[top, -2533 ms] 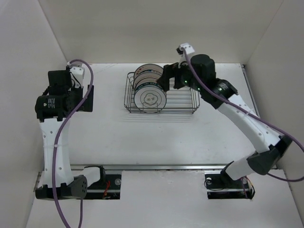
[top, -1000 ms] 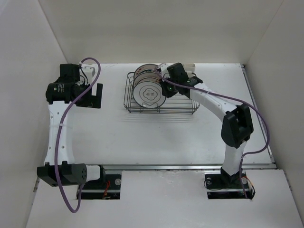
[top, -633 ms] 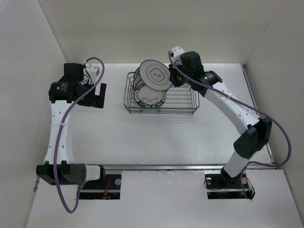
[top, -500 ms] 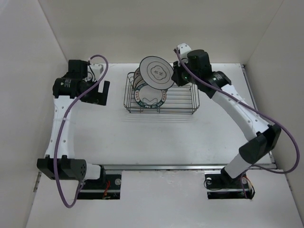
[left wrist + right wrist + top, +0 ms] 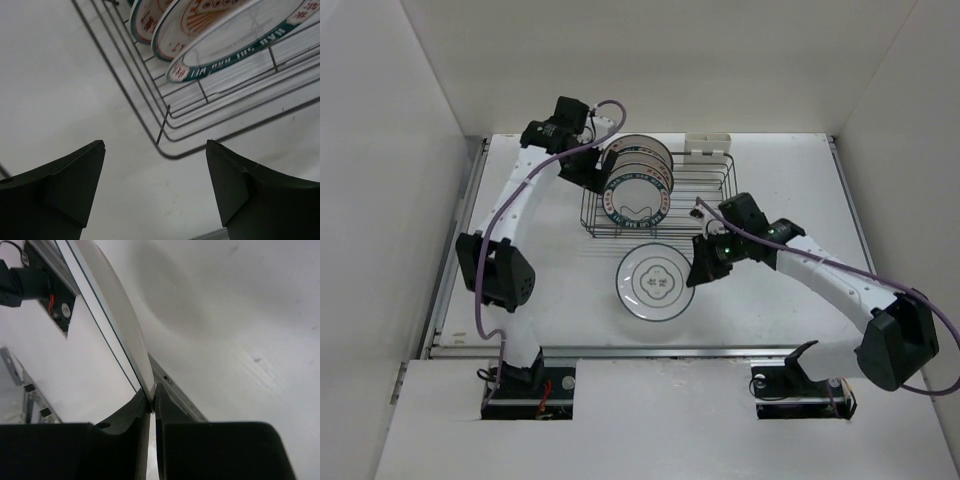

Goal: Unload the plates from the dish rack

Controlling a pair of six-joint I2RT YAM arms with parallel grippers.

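With its arm stretched low and leftward, the right gripper (image 5: 703,262) is pinched shut on the rim of a plate (image 5: 653,283) just in front of the rack (image 5: 710,195), while the left gripper (image 5: 155,145), at the end of a far-reaching arm, hangs wide open and empty beside the rack's corner; whether the plate touches the table (image 5: 570,300) is unclear.

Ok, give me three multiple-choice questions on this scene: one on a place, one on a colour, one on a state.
1. Where is the plate held by the right jaws, relative to the dish rack? A) inside it B) outside it, on its near side C) behind it
2. Rim band of the rack's frontmost plate? A) teal B) yellow C) purple
3. The left jaws are: A) shut on a plate B) open, empty C) shut, empty
B: the top view shows it outside the wires. A: the left wrist view shows teal. B: nothing sits between them.
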